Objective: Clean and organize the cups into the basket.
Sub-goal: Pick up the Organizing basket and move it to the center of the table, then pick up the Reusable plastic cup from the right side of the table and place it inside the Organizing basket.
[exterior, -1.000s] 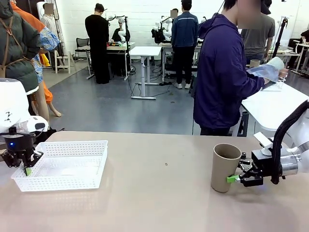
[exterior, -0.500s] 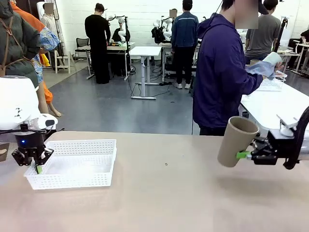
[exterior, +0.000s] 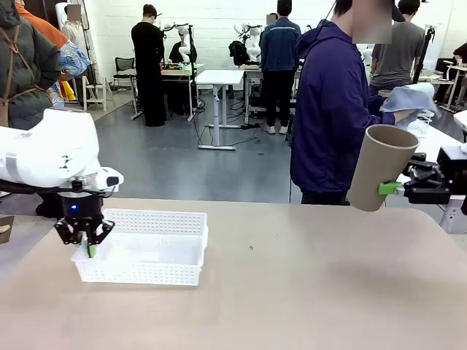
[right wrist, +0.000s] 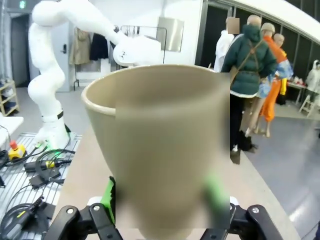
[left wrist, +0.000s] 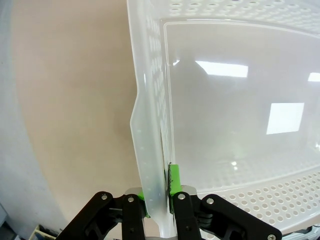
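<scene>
— None in yet?
— None. My left gripper [exterior: 90,244] is clamped on the basket [exterior: 146,273] by its left wall, and the basket sits table-left, holding nothing. The table [exterior: 292,292] is bare to the right. My right gripper [exterior: 398,188] grips one tan cup [exterior: 379,168], aloft and tilted at the far right edge, near the person [exterior: 332,109].

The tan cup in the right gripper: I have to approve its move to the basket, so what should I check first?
1. Right gripper clamped on tan cup: ok.
2. Cup clear of the table: ok.
3. Left gripper pinching a wall of the basket: ok.
4. Basket sitting flat: cannot tell.
5. Cup above the basket: not ok, it hangs far right of it.
</scene>
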{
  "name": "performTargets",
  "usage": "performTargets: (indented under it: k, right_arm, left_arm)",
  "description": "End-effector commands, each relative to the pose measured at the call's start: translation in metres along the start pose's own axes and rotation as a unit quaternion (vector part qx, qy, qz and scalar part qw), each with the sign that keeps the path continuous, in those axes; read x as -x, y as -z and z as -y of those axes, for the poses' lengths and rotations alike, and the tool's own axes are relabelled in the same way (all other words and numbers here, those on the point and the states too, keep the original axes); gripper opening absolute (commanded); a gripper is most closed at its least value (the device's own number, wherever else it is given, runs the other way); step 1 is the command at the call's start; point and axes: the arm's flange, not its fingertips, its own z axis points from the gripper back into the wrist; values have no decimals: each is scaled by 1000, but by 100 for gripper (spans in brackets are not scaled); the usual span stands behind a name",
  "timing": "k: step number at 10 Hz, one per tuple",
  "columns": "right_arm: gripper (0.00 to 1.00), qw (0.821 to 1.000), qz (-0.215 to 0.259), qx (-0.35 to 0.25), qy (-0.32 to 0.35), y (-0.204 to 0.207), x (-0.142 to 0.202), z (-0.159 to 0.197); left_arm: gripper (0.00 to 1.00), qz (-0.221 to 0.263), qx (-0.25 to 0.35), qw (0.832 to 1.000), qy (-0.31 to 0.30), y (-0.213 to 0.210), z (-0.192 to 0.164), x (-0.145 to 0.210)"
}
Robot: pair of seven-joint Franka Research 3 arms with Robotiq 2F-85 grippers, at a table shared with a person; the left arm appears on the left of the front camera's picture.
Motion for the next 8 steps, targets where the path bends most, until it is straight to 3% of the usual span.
performTargets:
  k: [1, 4, 8]
  right_arm:
    - [0, 999, -39, -15, 24, 1, -19, -5]
    - [0, 998, -52, -12, 26, -2, -36, -7]
    - [0, 999, -32, -2, 36, -6, -38, 3]
  left_arm:
    - [0, 2, -14, 1000, 1, -15, 35, 5]
    - [0, -9, -9, 1000, 0, -28, 92, 16]
    - [0, -16, 8, 1000, -2, -34, 151, 30]
